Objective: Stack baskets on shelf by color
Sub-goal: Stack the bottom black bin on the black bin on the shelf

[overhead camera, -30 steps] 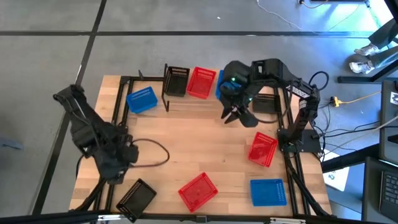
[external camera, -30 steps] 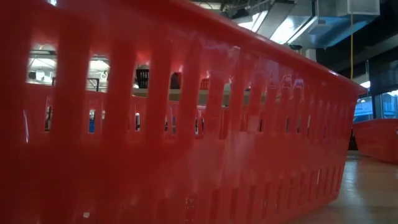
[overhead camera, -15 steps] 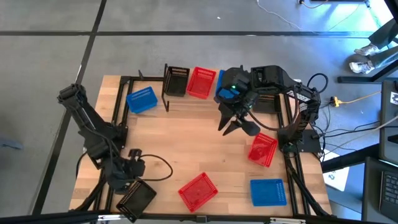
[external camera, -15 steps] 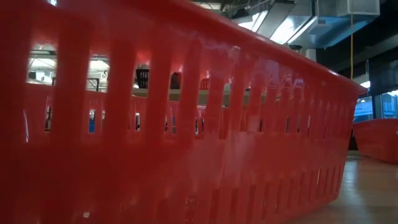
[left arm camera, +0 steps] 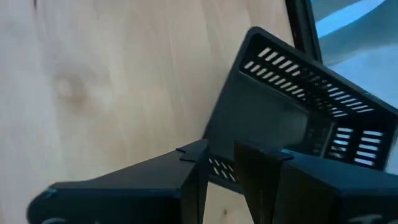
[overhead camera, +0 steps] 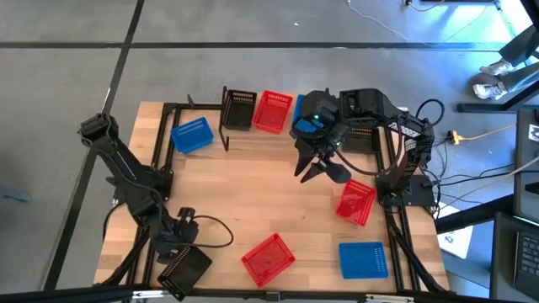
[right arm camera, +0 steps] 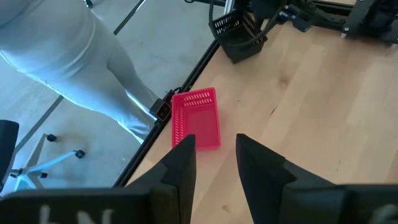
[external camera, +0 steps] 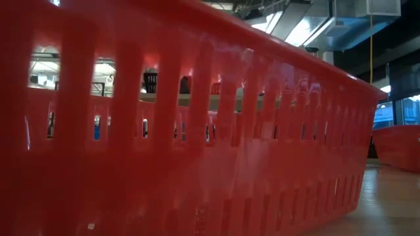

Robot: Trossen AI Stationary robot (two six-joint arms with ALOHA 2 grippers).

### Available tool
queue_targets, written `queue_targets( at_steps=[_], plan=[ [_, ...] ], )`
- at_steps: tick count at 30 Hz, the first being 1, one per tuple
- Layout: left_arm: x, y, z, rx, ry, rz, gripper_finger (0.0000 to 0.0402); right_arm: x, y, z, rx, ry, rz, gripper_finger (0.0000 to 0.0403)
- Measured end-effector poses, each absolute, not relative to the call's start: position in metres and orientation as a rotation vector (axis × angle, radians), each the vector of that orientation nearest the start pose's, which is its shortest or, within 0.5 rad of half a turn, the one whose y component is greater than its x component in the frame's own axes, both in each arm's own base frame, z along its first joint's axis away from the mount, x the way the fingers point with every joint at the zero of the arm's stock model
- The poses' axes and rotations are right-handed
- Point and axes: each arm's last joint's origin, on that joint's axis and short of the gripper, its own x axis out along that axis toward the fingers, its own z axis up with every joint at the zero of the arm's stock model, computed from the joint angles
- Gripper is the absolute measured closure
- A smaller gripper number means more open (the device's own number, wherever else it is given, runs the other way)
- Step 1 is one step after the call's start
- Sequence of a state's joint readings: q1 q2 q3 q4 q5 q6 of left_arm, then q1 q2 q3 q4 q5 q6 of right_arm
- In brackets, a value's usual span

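My left gripper (overhead camera: pixel 174 244) is low over the table's near left corner, open, its fingers (left arm camera: pixel 194 171) near the far wall of a black basket (overhead camera: pixel 185 268) that lies on the table. My right gripper (overhead camera: pixel 320 174) hangs open and holds nothing, high above the table in front of the shelf (overhead camera: pixel 257 139). On the shelf stand a black basket (overhead camera: pixel 240 109), a red basket (overhead camera: pixel 273 111) and a blue one (overhead camera: pixel 296 114), partly hidden by the right arm. My left gripper (left arm camera: pixel 222 177) comes slanting down from the far left at the black basket's slotted wall (left arm camera: pixel 219 167), which shows in the gap between its fingers. Whether a finger touches the wall I cannot tell. The basket rests flat on the table.
Loose on the table lie a blue basket (overhead camera: pixel 192 135) left of the shelf, a red one (overhead camera: pixel 355 202) at the right, a blue one (overhead camera: pixel 364 259) and a red one (overhead camera: pixel 268 257) near the front edge. A person's legs (right arm camera: pixel 62 62) stand beside the table.
My left gripper has come down and toward the table's near edge, tipping further downward, until its fingers neared the black basket. My right gripper has turned a little in place. No basket has moved.
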State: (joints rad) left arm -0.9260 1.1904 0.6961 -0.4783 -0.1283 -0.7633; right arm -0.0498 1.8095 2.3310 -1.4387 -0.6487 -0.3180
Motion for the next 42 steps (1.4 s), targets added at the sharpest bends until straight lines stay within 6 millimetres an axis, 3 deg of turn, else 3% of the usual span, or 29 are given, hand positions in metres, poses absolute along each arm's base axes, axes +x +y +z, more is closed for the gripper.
queue_targets(
  at_steps=[25,42],
  plan=[
    [0.135,-0.173,0.192,-0.152,1.065,-0.345,0.0335,0.321,0.002,0.462,0.025,0.771,0.685,0.0292],
    [0.146,-0.187,0.157,-0.109,1.157,-0.269,0.0335,0.321,0.001,0.462,0.027,0.774,0.684,0.0292]
  ],
)
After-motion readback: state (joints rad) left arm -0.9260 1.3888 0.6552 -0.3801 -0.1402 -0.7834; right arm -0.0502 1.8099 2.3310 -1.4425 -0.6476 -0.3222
